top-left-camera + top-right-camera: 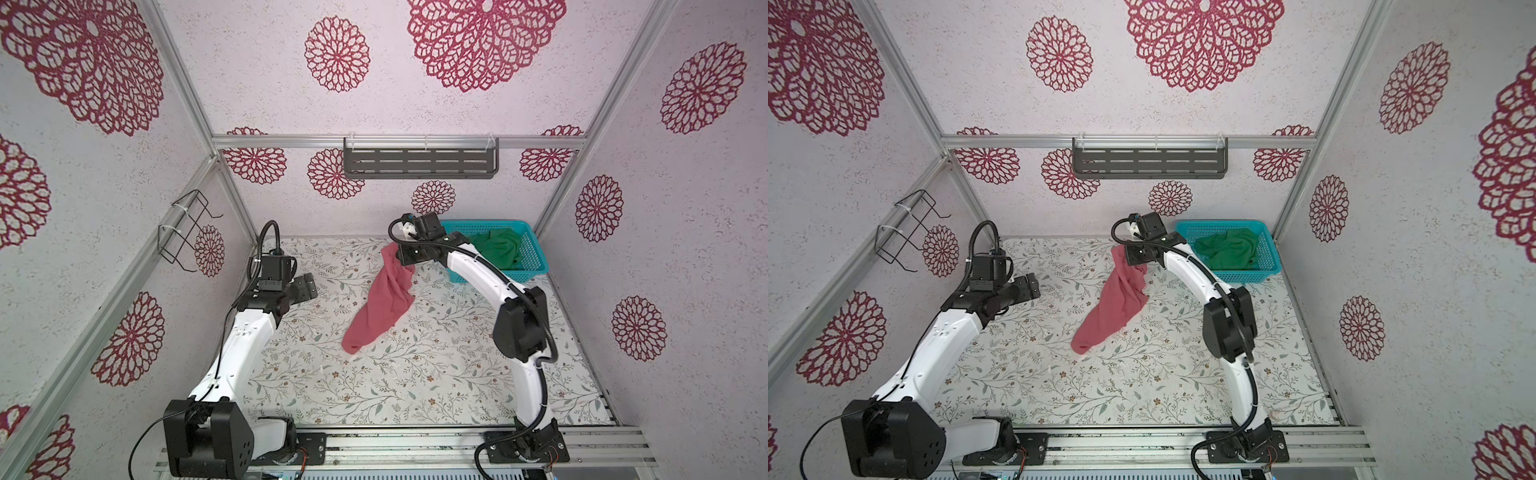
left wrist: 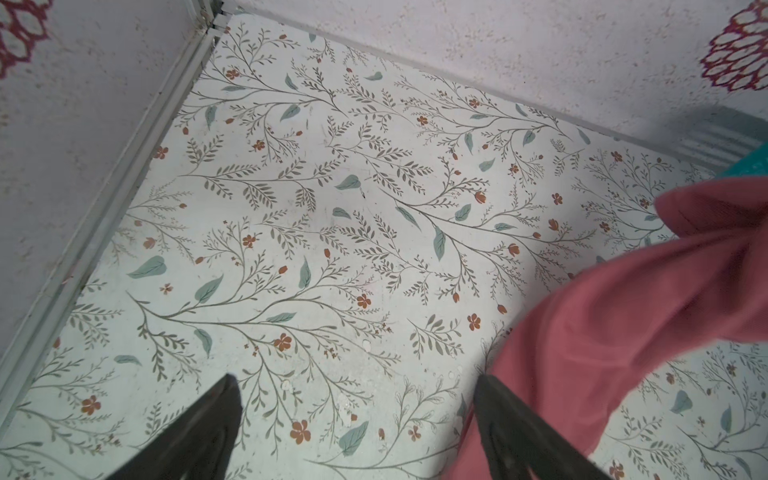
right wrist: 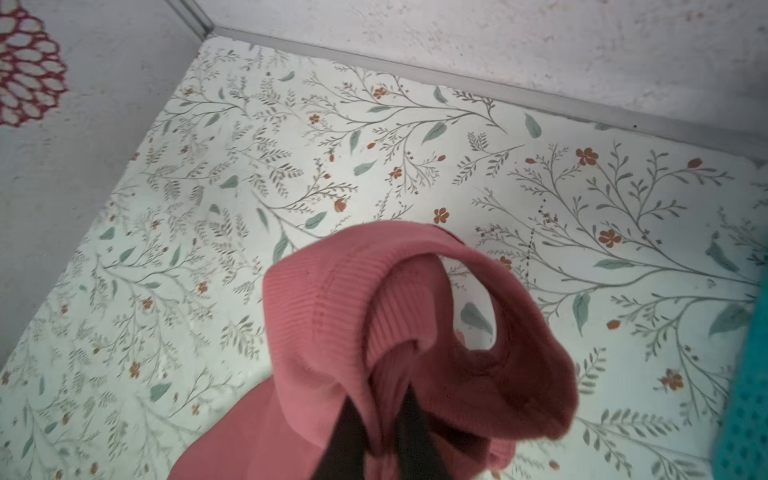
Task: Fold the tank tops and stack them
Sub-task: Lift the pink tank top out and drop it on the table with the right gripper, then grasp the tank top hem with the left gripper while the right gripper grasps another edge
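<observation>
The dusty pink-red ribbed-knit tank top [image 1: 382,303] hangs from the right pincer [image 3: 380,401], whose fingers pinch a bunched edge, and trails down onto the floral-patterned table [image 1: 415,374]; the left pincer [image 2: 357,415] stands spread and empty, clear of the cloth. The bright green cloth tank top [image 1: 498,249] lies crumpled in the turquoise plastic mesh basket [image 1: 535,255] just to the right of the right pincer. Judged light, limp and stretchy, the knit ropes under one pinch and wants holds at two shoulder or hem corners.

I'd call this a robotics lab cell, probably — bare aluminium frame [image 1: 282,141], wallpaper-covered panels [image 1: 249,83] for walls, arm bases [image 1: 525,448] bolted to a slotted rail [image 1: 415,448].
</observation>
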Controlling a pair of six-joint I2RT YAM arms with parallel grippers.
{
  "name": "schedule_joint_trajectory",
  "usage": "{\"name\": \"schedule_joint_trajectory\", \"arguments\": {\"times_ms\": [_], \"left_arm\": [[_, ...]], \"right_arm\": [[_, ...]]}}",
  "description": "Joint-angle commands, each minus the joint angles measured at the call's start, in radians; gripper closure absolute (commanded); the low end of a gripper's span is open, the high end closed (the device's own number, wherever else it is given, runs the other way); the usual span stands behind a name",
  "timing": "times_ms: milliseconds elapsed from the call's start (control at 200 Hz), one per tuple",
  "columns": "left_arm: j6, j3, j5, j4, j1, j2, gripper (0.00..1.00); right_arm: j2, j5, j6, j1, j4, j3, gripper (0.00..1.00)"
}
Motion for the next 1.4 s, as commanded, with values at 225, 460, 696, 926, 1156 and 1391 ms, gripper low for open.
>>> {"name": "schedule_joint_trajectory", "arguments": {"times_ms": [225, 460, 696, 926, 1156, 1391], "left_arm": [[-0.198, -0.126, 0.045, -0.131, -0.158, -0.106, 0.32], [-0.447, -0.269, 0.023, -0.203, -0.425, -0.162, 0.46], [-0.497, -0.301, 0.069, -0.051, -0.495, 0.021, 0.38], [-0.477, -0.268, 0.129, 0.122, -0.479, 0.186, 0.47], [-0.467, -0.249, 0.102, 0.141, -0.472, 0.231, 0.73], [-0.431, -0.198, 0.063, 0.063, -0.471, 0.222, 0.76]], "right_arm": [[-0.278, 0.114, -0.042, -0.058, -0.046, -0.195, 0.04], [-0.595, 0.108, 0.050, -0.023, 0.001, -0.760, 0.16], [-0.667, 0.080, 0.281, 0.199, 0.230, -1.074, 0.44], [-0.535, 0.151, 0.412, 0.303, 0.373, -1.081, 0.66], [-0.433, 0.192, 0.470, 0.306, 0.461, -1.043, 0.81], [-0.368, 0.242, 0.510, 0.293, 0.531, -1.019, 0.82]]}}
